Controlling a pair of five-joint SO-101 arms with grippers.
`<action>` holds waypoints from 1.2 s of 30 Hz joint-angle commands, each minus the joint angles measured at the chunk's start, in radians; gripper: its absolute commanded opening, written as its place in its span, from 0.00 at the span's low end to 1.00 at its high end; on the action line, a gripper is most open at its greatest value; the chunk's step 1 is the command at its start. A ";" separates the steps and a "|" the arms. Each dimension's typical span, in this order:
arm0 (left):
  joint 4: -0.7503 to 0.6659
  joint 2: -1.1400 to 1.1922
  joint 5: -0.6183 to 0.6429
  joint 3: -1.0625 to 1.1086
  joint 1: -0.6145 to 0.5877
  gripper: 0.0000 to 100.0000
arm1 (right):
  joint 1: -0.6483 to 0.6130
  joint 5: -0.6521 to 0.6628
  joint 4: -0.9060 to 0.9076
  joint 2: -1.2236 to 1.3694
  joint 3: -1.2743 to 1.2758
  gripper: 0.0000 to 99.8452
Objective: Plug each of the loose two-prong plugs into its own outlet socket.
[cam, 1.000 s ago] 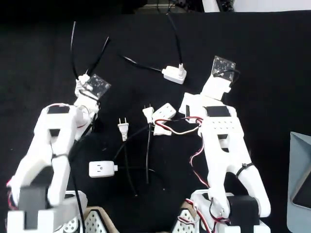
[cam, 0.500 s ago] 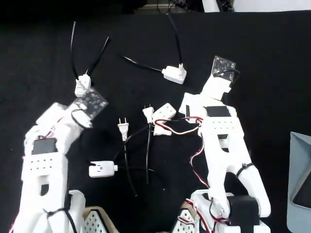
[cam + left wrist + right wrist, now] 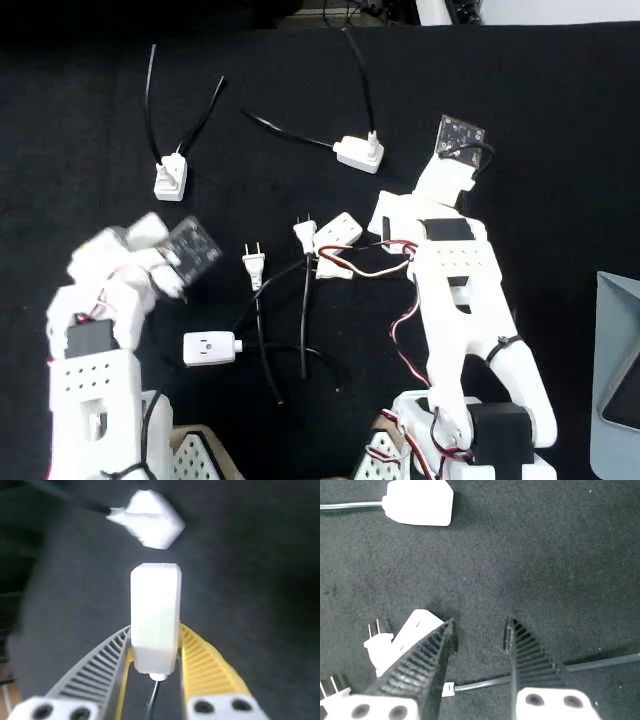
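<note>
Plug [image 3: 379,647] beside spread right pincer [image 3: 480,630]

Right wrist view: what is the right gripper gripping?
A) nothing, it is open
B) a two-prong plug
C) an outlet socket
A: the right gripper has its fingers spread apart, with bare black table showing in the gap between the fingertips.

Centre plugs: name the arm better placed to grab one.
Likely right. Its open hand hovers beside a loose plug and socket; the left arm, folded back, aims at the far-left socket.
</note>
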 commanded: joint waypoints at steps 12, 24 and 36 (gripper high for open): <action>0.141 -0.163 0.196 0.127 0.051 0.26 | -0.012 -0.006 -0.014 -0.031 -0.002 0.15; 0.233 -0.259 0.416 -0.113 0.010 0.23 | -0.012 -0.005 -0.014 -0.031 -0.002 0.15; 0.032 0.152 0.318 -0.122 -0.067 0.23 | -0.012 -0.005 -0.014 -0.031 -0.002 0.15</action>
